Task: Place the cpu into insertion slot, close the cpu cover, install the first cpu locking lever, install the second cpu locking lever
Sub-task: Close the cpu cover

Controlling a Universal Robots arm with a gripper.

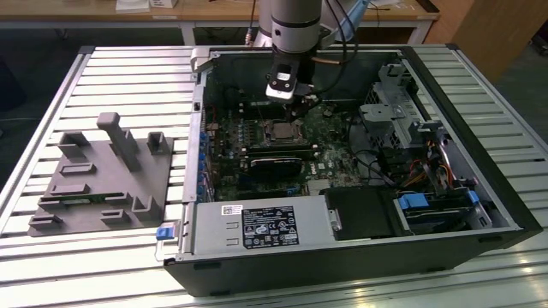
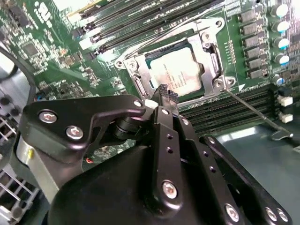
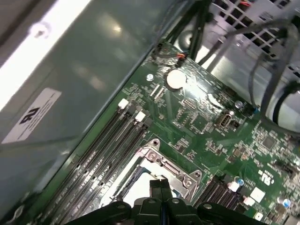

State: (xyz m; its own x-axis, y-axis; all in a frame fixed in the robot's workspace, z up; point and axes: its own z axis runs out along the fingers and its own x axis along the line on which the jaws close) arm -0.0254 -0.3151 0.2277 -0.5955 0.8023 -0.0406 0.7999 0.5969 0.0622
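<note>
Second wrist view, cpu [image 2: 180, 77] flat, top up, framed by cpu cover [image 2: 209, 54]

In the exterior view you get even overhead light: the slatted worktop [image 1: 128, 70] reads bright, the computer case [image 1: 342, 269] interior dim. In the second wrist view the cpu [image 2: 180, 75] top glares pale; the pincer [image 2: 163, 92] sits dark and soft in the foreground. In the first wrist view a white band washes out the case wall [image 3: 98, 61]
</note>
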